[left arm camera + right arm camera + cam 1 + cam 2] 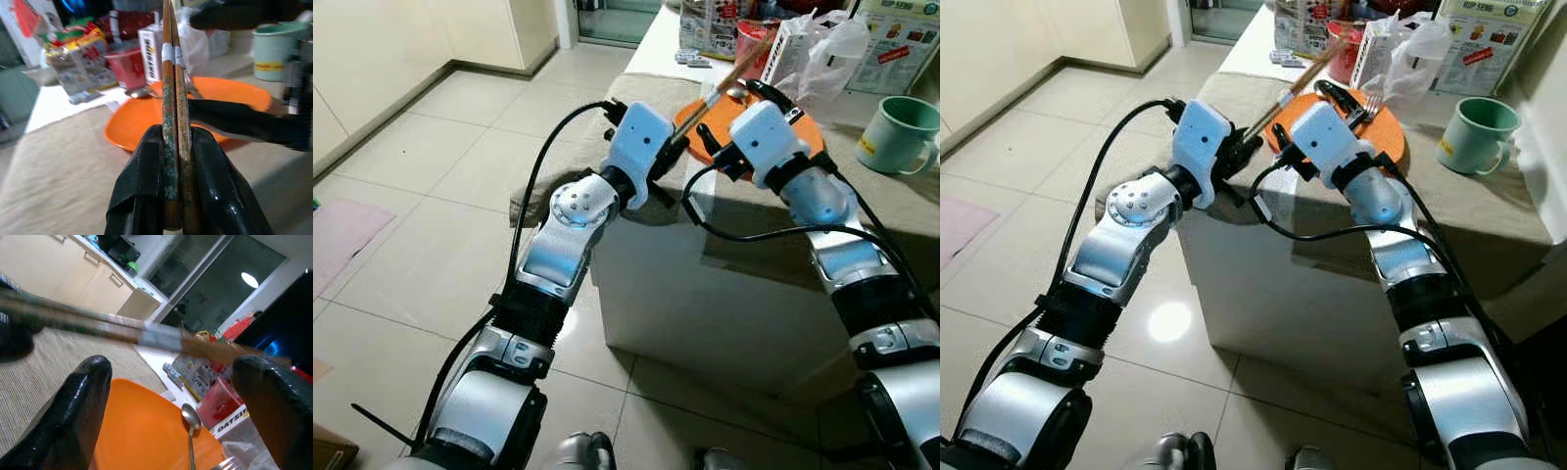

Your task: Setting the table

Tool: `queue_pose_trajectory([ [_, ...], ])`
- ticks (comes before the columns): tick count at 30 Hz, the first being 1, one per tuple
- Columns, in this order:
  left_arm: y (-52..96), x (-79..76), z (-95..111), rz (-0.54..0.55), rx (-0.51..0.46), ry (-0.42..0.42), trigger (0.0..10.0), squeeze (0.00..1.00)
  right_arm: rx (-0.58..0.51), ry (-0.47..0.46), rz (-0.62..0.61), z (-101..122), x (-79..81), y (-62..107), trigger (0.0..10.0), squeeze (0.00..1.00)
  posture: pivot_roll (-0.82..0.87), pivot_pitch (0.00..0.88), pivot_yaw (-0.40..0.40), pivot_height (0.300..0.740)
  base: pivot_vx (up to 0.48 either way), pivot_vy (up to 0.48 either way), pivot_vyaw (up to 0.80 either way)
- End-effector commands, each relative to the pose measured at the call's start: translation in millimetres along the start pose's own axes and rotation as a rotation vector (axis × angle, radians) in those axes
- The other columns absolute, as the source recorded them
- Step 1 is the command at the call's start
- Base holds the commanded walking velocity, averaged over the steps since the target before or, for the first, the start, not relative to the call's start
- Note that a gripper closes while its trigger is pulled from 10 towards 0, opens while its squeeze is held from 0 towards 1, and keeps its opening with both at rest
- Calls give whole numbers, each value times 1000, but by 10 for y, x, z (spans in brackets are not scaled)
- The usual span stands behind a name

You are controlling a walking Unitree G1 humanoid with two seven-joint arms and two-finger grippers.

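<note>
Left wrist view looks along the left claw [178, 193], whose two black fingers [142, 181] are clamped on a pair of chopsticks [172, 93]; the sticks lie side by side between the pads, patterned near the grip and banded pale farther out, and run straight away from the claw over an orange plate [234, 100]. The plate sits just beyond the left claw on a beige cloth [63, 166] covering the counter [705, 313]. Past the plate from this claw stand a red cup [126, 66], a white carton [150, 49], snack packets [73, 54] and, off to the side, a green mug [276, 44]. In the head views the left claw [677, 147] hangs at the counter's near edge with the chopsticks slanting up across the plate's rim. The right claw [171, 401] stands spread apart, gripping nothing: its two fingers [78, 406] sit well apart on either side of the plate, and the chopsticks pass blurred across the gap just ahead of them without touching either pad. Beyond the right claw, a spoon [190, 421] lies on the plate, with fork tines [230, 462] beside it. In the right eye view the right claw [1278, 137] sits low over the plate's near rim, just beside the left one, and the mug [1474, 132] stands well off to its far side.
</note>
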State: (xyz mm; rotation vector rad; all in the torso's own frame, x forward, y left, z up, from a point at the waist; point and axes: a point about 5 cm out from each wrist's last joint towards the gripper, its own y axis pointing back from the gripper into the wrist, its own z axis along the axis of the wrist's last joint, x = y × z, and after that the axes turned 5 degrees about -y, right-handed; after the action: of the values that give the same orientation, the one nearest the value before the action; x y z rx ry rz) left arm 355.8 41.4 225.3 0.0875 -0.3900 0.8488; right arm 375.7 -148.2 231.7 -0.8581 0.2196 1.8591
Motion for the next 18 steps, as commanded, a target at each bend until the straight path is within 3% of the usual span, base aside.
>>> queue_pose_trajectory([
  [1, -3, -62, 6, -32, 9, 5, 0, 0, -45, 50, 2, 91, -20, -53, 10000, 0, -163, 65, 42, 740, 0, 0, 0],
  [11, 9, -69, 26, -44, 16, 6, 0, 0, -63, 115, -6, 94, -34, -102, 10000, 0, -164, 66, 40, 740, 0, 0, 0],
  [18, 32, -110, 179, -77, -43, 18, 0, 0, -80, 256, -7, 86, -25, -126, 10000, 0, -161, 73, 41, 740, 0, 0, 0],
])
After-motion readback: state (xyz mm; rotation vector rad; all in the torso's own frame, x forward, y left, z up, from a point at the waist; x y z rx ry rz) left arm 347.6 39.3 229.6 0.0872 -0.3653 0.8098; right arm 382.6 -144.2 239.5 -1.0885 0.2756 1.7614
